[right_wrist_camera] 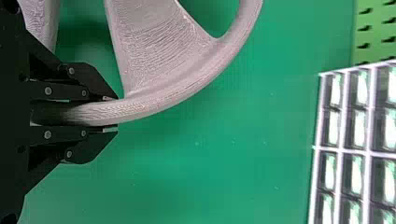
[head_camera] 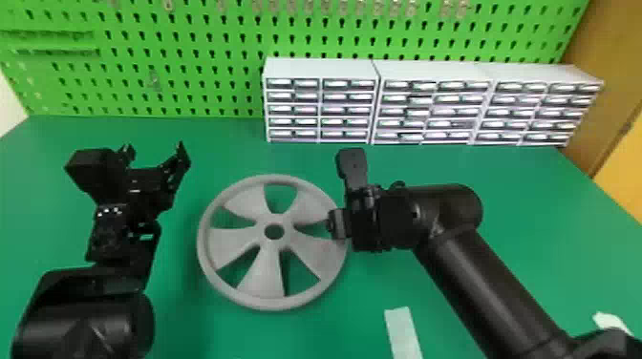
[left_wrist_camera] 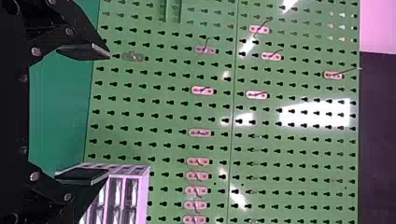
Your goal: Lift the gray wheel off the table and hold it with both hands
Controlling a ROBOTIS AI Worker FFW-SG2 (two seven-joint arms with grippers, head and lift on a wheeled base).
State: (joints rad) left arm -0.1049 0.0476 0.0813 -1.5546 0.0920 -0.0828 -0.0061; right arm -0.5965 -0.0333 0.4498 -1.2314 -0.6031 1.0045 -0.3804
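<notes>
The gray wheel (head_camera: 270, 286) lies at the middle of the green table, its open spokes facing up. At its right rim is my right gripper (head_camera: 340, 223); in the right wrist view the fingers of the right gripper (right_wrist_camera: 114, 113) are shut on the wheel's rim (right_wrist_camera: 187, 88), one on either side. My left gripper (head_camera: 155, 150) stands to the left of the wheel, apart from it, with its fingers spread. Nothing is between the fingers of the left gripper (left_wrist_camera: 84, 113) in the left wrist view.
White drawer cabinets (head_camera: 320, 110) stand along the table's back, before a green pegboard (head_camera: 191, 62). A pale strip (head_camera: 403, 332) lies near the front edge, right of the wheel, and a small white piece (head_camera: 611, 321) at the far right.
</notes>
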